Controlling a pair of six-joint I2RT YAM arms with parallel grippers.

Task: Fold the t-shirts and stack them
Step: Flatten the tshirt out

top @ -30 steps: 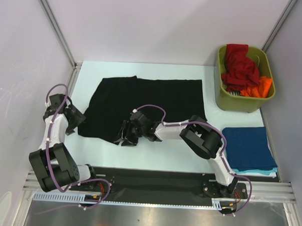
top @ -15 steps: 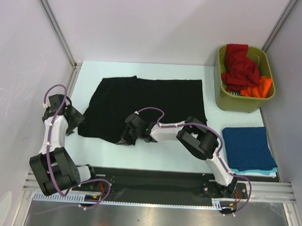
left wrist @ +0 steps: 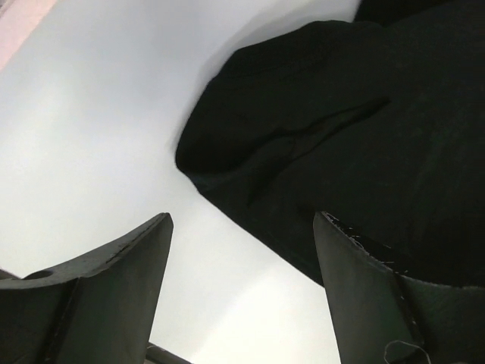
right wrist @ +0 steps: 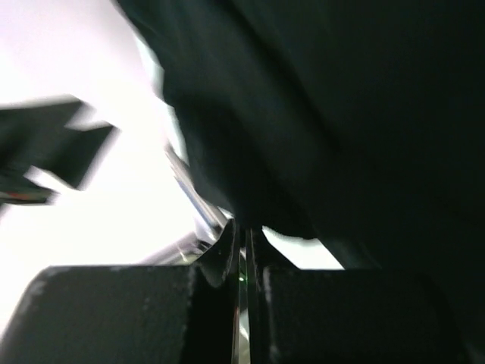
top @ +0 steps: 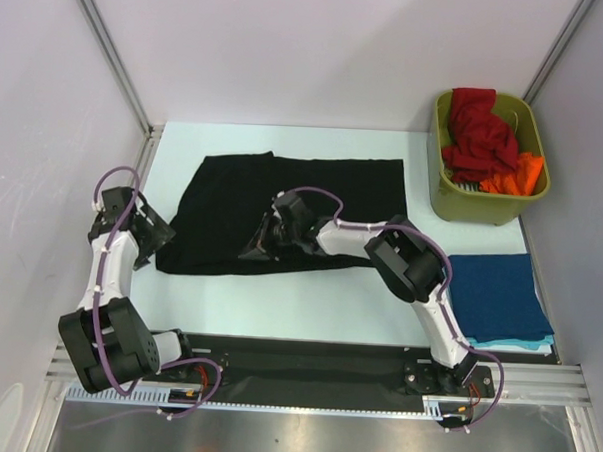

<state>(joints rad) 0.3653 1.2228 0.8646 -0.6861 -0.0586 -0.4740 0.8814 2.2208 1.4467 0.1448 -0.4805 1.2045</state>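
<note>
Desk beside the bin holds our folded blue t-shirt; right jaws seemingly clamp the black t-shirt, left jaws open; red t-shirt waits binned.

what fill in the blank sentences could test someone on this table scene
The right hand grips the black t-shirt; the left hand is ___.
The bin holds a red t-shirt and an ___ one.
The folded t-shirt near the bin is dark ___.
Missing: open, orange, blue.
</note>
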